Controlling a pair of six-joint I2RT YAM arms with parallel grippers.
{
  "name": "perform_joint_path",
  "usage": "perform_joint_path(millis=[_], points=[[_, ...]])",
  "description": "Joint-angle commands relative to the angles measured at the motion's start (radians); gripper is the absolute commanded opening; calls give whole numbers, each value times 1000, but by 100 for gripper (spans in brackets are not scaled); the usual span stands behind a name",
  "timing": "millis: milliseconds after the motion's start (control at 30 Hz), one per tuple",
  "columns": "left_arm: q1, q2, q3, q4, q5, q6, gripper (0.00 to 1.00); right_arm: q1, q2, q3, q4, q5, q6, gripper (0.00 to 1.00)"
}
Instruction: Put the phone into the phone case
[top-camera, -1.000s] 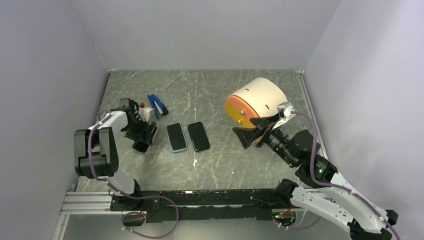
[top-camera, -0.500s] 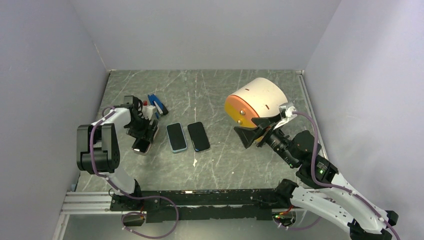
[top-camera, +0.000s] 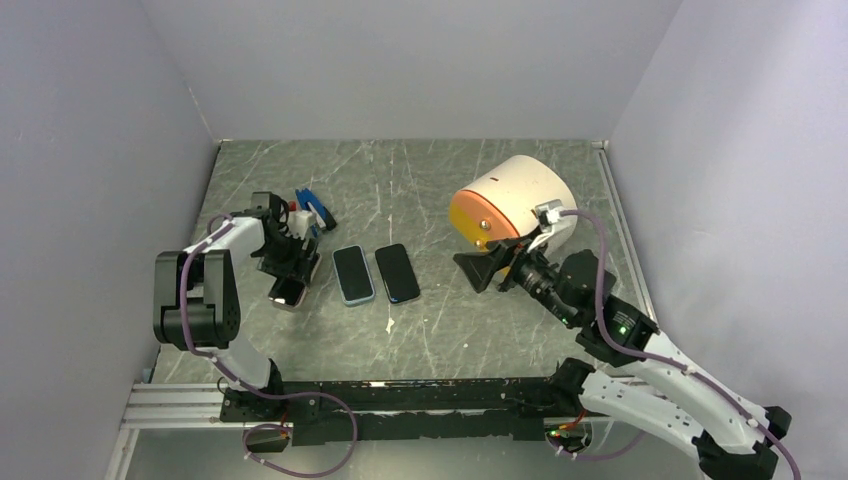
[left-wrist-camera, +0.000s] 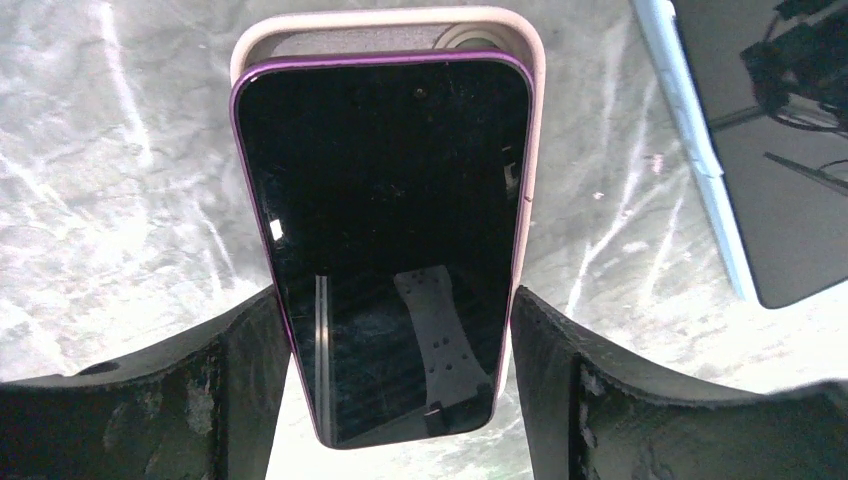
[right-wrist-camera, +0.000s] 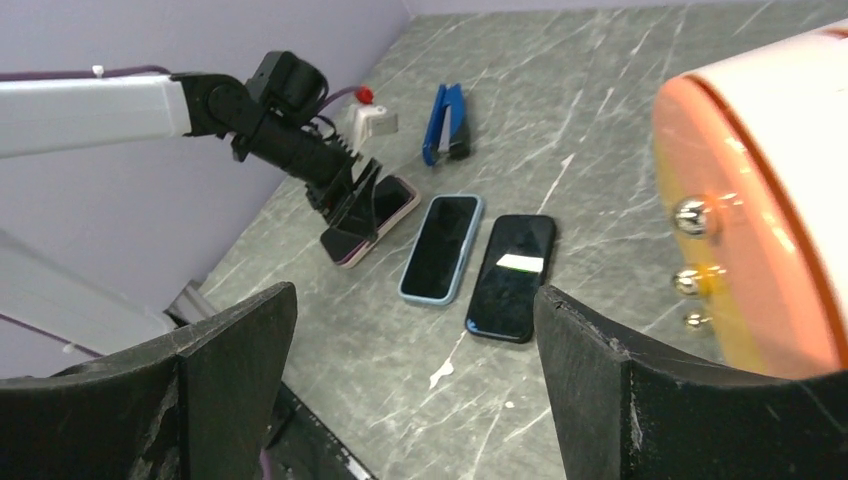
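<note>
A purple-edged phone (left-wrist-camera: 385, 230) with a black screen lies on a pale pink phone case (left-wrist-camera: 385, 25), shifted toward me so the case's top rim shows beyond it. My left gripper (left-wrist-camera: 395, 370) straddles the phone's near end, and both fingertips (left-wrist-camera: 255, 340) touch the sides of phone and case. From above, the phone (top-camera: 286, 292) sits at the left of the table under the left gripper (top-camera: 288, 268). My right gripper (top-camera: 478, 270) hangs open in the air at mid-right, holding nothing; its wrist view shows the phone (right-wrist-camera: 347, 248) far away.
A phone in a light blue case (top-camera: 353, 274) and a dark phone (top-camera: 397, 272) lie side by side in the middle. A blue clip-like tool (top-camera: 315, 208) sits behind the left gripper. A white drum with an orange face (top-camera: 510, 200) stands by the right arm.
The left jaws have narrowed onto the phone's sides, and the wrist shifted slightly back. The right arm swung a little to the left and toward the table centre.
</note>
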Motion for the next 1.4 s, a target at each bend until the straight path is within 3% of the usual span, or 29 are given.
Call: perform_joint_path(millis=[0,533,700,867,1000,1033,1067,1100,1267,1367], points=[[-19,-66,-21,3,89,-64,52,3,67,15,64,-89,74,89],[-19,-116,40,-4,109,-155,45,5,192,-2,185,-129,218,81],[-19,-90,49,17,44,-210,64,7,239,12,215,-156,225,82],[-18,-23,91,-10,-46,-270,61,9,235,1,231,-144,218,83],[-11,-1,174,-82,-124,-366,67,9,225,-2,226,-139,200,83],[-10,-5,190,-90,-142,-385,70,9,224,-2,222,-138,196,83],[-8,-10,209,-104,-151,-403,87,9,221,-2,220,-137,191,83],[0,-19,215,-111,-122,-407,93,9,217,-2,219,-138,188,84],[66,-102,152,-3,26,-438,94,9,190,-9,215,-122,162,84],[134,-87,162,-24,167,-405,94,9,167,-15,209,-111,145,85]])
